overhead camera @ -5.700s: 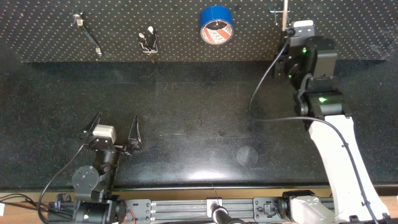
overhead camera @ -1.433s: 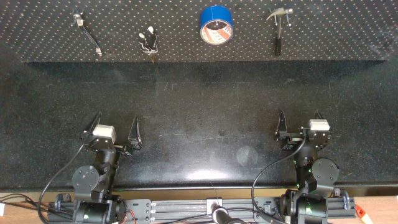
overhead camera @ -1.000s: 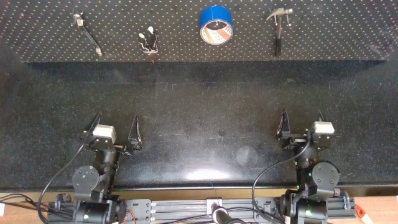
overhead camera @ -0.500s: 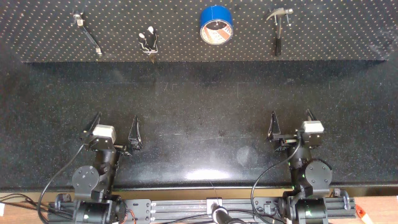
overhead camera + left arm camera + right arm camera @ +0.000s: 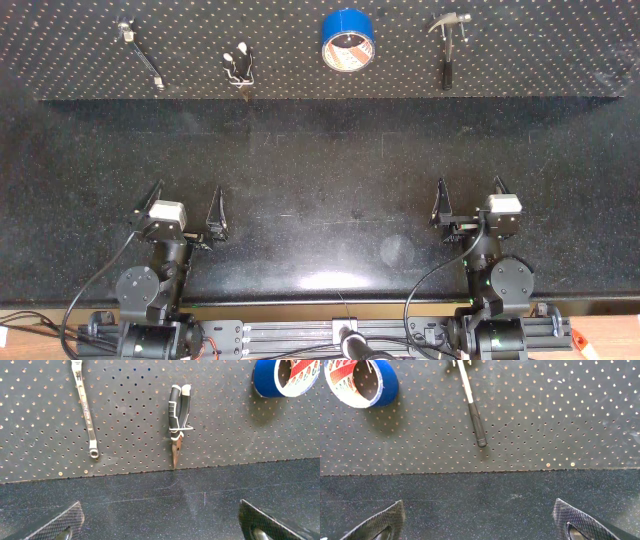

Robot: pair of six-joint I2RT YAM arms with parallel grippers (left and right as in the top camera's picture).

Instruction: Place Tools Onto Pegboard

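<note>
hammer (image 5: 447, 45) hung on pegboard (image 5: 560, 40); right tool (image 5: 469, 186) back near base, wide open, empty; left tool (image 5: 186, 190) likewise.

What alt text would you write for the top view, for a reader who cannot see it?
Four tools hang on the pegboard, left to right: wrench, pliers, blue tape roll, hammer. In front of it, over the black table, the left gripper and right gripper sit open and empty.
</note>
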